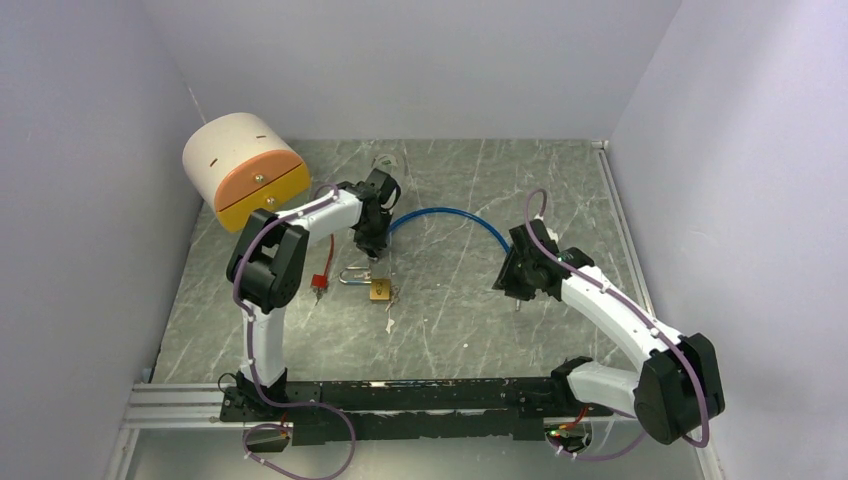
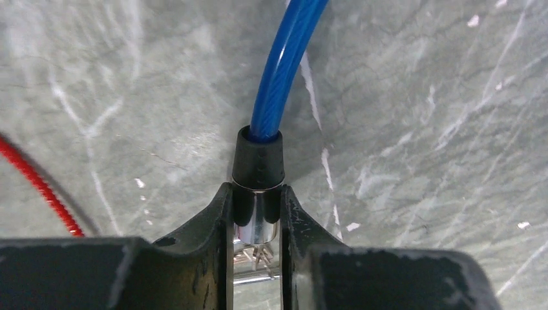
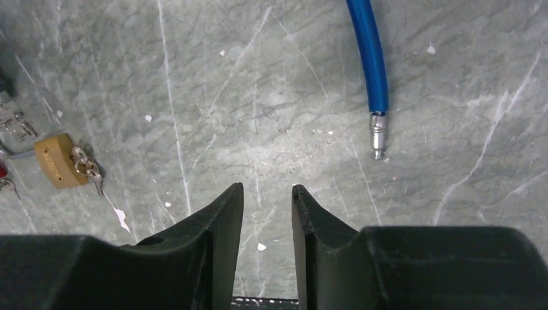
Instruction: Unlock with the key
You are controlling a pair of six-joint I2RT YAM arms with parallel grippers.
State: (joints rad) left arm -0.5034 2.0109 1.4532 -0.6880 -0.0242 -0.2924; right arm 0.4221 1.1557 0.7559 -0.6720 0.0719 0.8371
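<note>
My left gripper (image 1: 371,246) (image 2: 257,191) is shut on the black and chrome lock head (image 2: 258,169) of a blue cable lock (image 1: 450,212). Thin metal key parts (image 2: 262,254) show behind the head, between my fingers. The cable's other end, a metal pin (image 3: 377,138), lies loose on the table, apart from the head. My right gripper (image 1: 514,291) (image 3: 266,188) is open and empty, hovering near the pin end. A brass padlock (image 1: 380,290) (image 3: 58,161) with a bunch of keys (image 3: 88,169) lies on the table below my left gripper.
A white and orange round container (image 1: 245,170) stands at the back left. A red cable (image 2: 39,181) with a red lock (image 1: 320,282) lies left of the padlock. White walls enclose the grey marble table (image 1: 450,320).
</note>
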